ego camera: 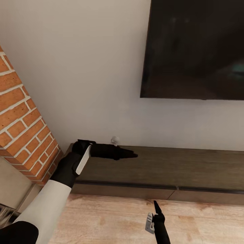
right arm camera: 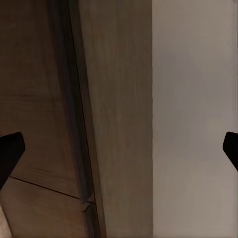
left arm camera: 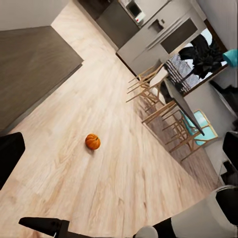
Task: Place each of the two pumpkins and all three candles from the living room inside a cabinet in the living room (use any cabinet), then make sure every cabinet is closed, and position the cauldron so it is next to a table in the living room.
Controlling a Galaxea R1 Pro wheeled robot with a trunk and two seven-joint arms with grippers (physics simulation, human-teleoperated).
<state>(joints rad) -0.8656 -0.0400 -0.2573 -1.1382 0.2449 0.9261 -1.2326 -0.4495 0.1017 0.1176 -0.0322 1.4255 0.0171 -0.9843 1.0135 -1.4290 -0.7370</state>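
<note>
- Facing a pale wall [ego camera: 84, 67], the robot looks down on a long dark-brown cabinet [ego camera: 162, 166] running along the base of it. All its drawers look pushed in, with one seam between two fronts showing near the middle.
- Big dark TV screen [ego camera: 196, 47] hangs on the wall above the cabinet, toward the right.
- Brick fireplace [ego camera: 23, 125] sits at the left, right up against the cabinet's end.
- Small white knob-like thing [ego camera: 115, 139] sticks out from the side of the left gripper; too small to tell what it is.
- Left gripper [ego camera: 130, 155] is stretched out sideways over the cabinet top, fingertips pointing right. In the head view the fingers look pressed into one dark point, but in the left wrist view the dark finger [left arm camera: 10, 153] sits at one edge with another at the far edge, so they're apart and holding nothing.
- That wrist camera also catches one orange pumpkin [left arm camera: 92, 142] lying on the light wood floor [left arm camera: 99, 188], well away from the cabinet corner, with a dining table and chairs [left arm camera: 163, 104] further off.
- Right gripper [ego camera: 157, 208] hangs low over the floor in front of the cabinet, pointing up at it. Its wrist view shows fingertips [right arm camera: 10, 151] wide apart at both edges, nothing between them, just the cabinet front and wall beyond.
</note>
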